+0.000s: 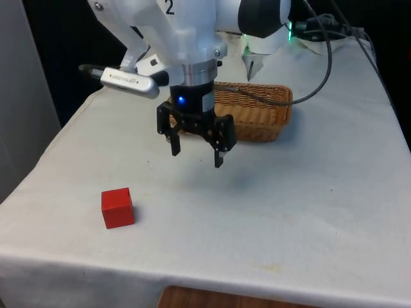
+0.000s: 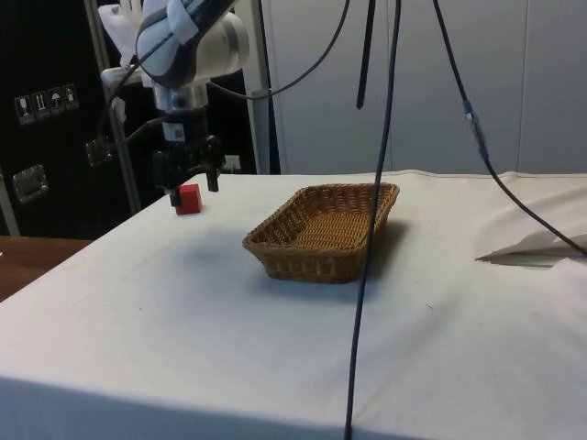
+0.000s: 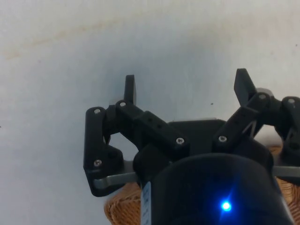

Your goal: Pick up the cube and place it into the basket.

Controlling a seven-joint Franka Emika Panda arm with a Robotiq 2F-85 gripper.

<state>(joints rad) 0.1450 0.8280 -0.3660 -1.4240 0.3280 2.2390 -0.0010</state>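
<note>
A red cube (image 1: 117, 208) rests on the white cloth near the table's front edge, at the front view's left; the side view shows the cube (image 2: 189, 199) just behind the gripper. A brown wicker basket (image 1: 253, 113) sits toward the far end, and its rim (image 2: 323, 246) and inside look bare in the side view. My gripper (image 1: 196, 156) hangs open above the cloth, between cube and basket, holding nothing. In the side view the gripper (image 2: 192, 190) hovers a little above the table. The wrist view has the gripper (image 3: 185, 88) spread over plain cloth.
A black cable (image 1: 324, 58) runs across the far end of the table past the basket. More cables (image 2: 371, 229) hang down in front of the side view. The table's front edge (image 1: 192, 282) lies close to the cube.
</note>
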